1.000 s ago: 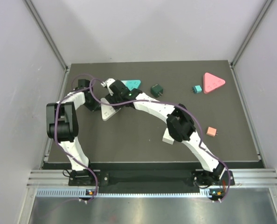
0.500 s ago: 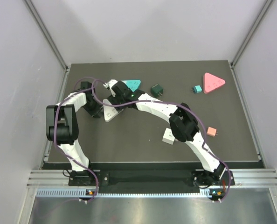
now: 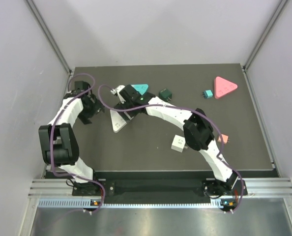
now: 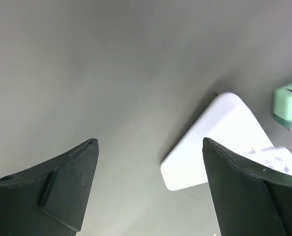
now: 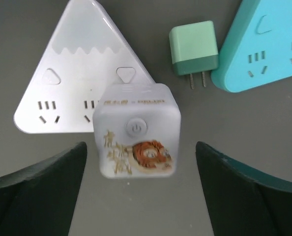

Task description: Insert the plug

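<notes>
The white triangular socket strip (image 5: pixel 79 73) lies on the dark mat; it also shows at the strip (image 3: pixel 117 121) in the top view. A white cube plug (image 5: pixel 136 135) with a power button and an orange picture stands on its lower edge, over the socket holes. My right gripper (image 5: pixel 141 145) hangs above it, open, both fingers well clear of the plug's sides. My left gripper (image 4: pixel 150 142) is open and empty over bare mat, just left of the strip's corner (image 4: pixel 219 142). From above, the left gripper (image 3: pixel 89 108) sits left of the strip, and the right gripper (image 3: pixel 125 104) hides the plug.
A mint-green plug (image 5: pixel 192 46) lies beside a teal triangular strip (image 5: pixel 266 49). Further out are a dark green plug (image 3: pixel 165 93), a white cube (image 3: pixel 178 143), an orange plug (image 3: pixel 223 139), a pink triangular strip (image 3: pixel 225 87) with a small teal plug (image 3: pixel 207 93).
Both grippers have opened. The left one has drawn back to the left. The right one has let go of the plug, which stays on the strip.
</notes>
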